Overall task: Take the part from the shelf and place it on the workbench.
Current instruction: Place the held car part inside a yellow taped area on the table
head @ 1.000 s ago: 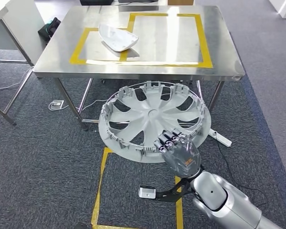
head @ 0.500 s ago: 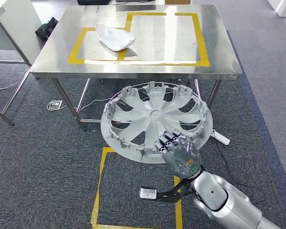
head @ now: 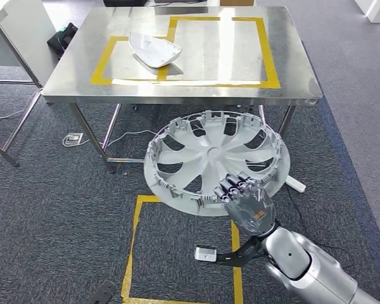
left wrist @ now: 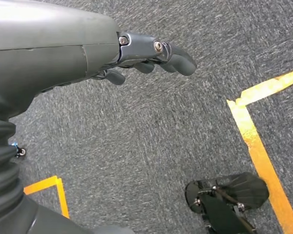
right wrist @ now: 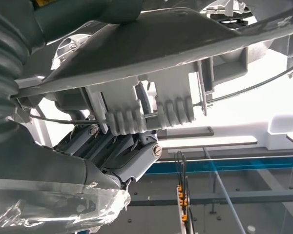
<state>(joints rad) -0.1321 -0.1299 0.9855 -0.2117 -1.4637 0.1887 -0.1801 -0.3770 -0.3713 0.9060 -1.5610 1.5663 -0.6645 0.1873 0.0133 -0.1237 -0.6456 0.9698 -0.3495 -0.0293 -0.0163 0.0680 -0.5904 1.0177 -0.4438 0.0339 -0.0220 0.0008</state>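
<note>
A large silver wheel cover (head: 216,158) hangs flat above the carpet, just in front of the steel workbench (head: 297,76). My right hand (head: 244,201) grips its near rim, fingers curled over the edge. In the right wrist view the cover's ribbed rim (right wrist: 152,112) sits against my right hand (right wrist: 112,156). A white curved part (head: 154,49) lies on the workbench inside the left yellow-taped square. My left hand (left wrist: 152,51) hangs over the carpet with its fingers apart and nothing in it.
Yellow tape marks two squares on the workbench top (head: 216,50) and a square on the carpet (head: 135,247). A second table (head: 16,31) stands at the left. A white power strip (head: 296,185) and cables lie under the workbench.
The wheel cover and my right hand have shifted a little to the right; the view of the workbench has hardly changed.
</note>
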